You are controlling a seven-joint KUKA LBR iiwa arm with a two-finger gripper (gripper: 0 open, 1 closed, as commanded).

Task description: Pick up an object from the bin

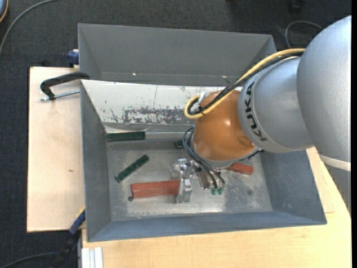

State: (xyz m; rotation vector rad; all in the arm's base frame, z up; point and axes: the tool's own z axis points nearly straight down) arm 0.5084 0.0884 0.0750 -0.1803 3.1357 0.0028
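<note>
The long red-brown block [153, 190] lies crosswise in the bin [93, 166], its right end just beside the spread, empty jaws.

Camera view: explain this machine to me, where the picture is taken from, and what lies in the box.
One camera looks down into a grey metal bin from above, slightly aside. The silver limb from the right is a robot arm, orange cover included. Its gripper sits low in the bin, at the right end of a flat red-brown bar. Nearby lie a green stick, a dark green bar by the back wall, and an orange-red piece. Whether it grips anything cannot be told.
</note>
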